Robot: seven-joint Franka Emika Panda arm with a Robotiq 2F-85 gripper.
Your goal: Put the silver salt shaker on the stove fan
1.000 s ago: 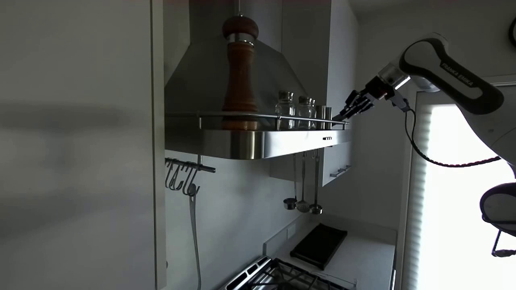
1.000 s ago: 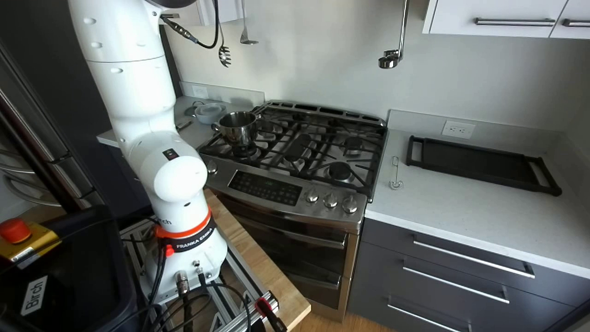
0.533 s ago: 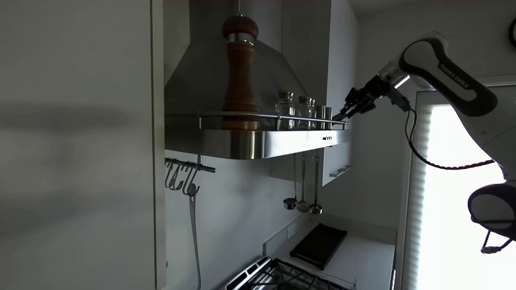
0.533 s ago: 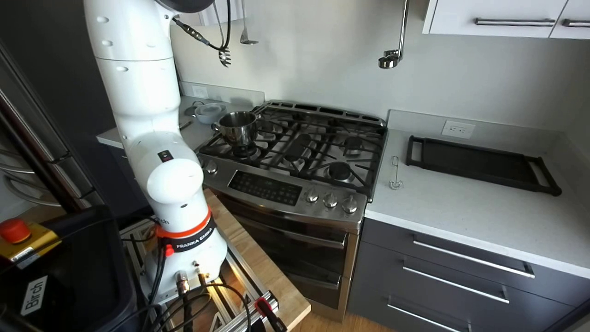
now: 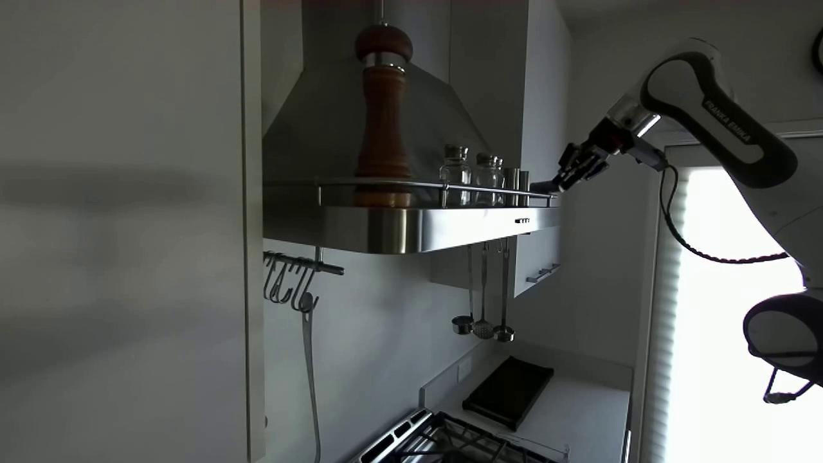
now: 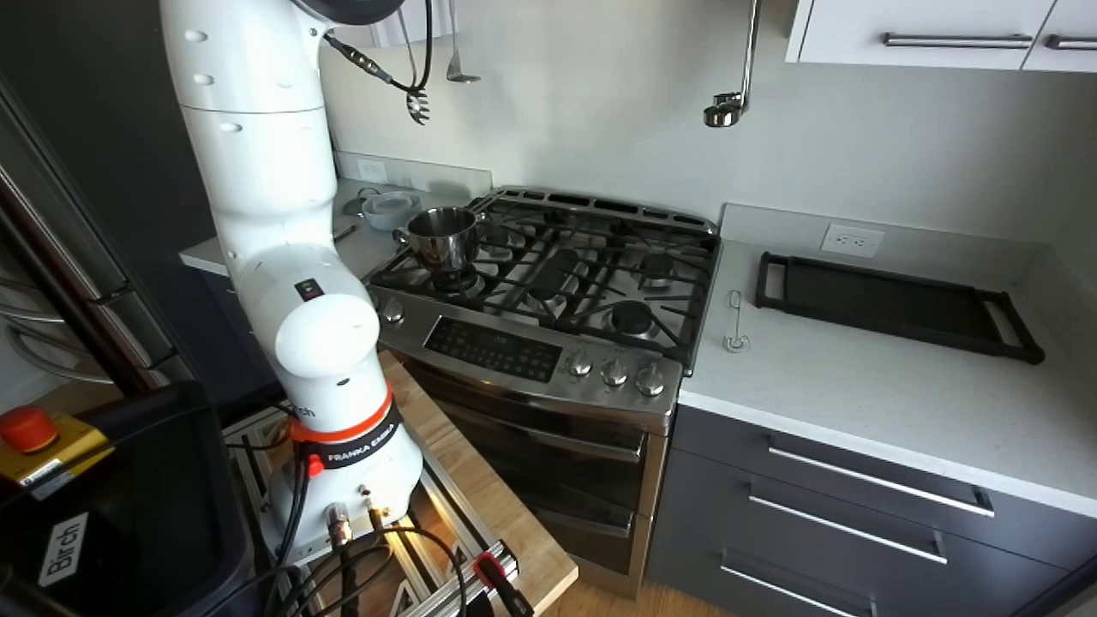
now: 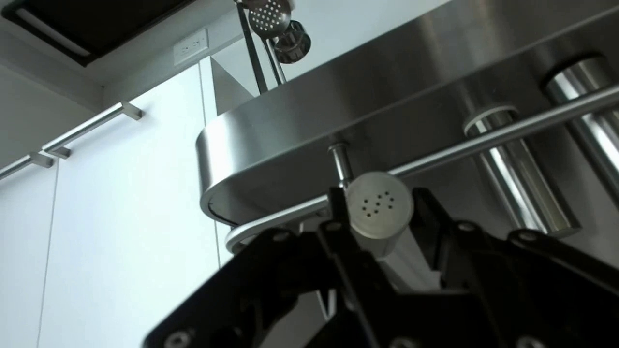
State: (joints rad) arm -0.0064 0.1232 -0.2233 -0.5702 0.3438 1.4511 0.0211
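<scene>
Pincer (image 7: 380, 212) clamps the silver salt shaker (image 7: 378, 203) | shaker sits tilted in its grip | stove fan (image 5: 450, 228) stands just ahead of the pincer; whether shaker touches it, I can't tell

Can make out on the pale desk (image 6: 857, 394), in an exterior view, a black tray (image 6: 884, 303) lying flat, a small wire whisk (image 6: 736, 342) just beside it and, on the left-hand stretch, a translucent bowl (image 6: 390, 211).
</scene>
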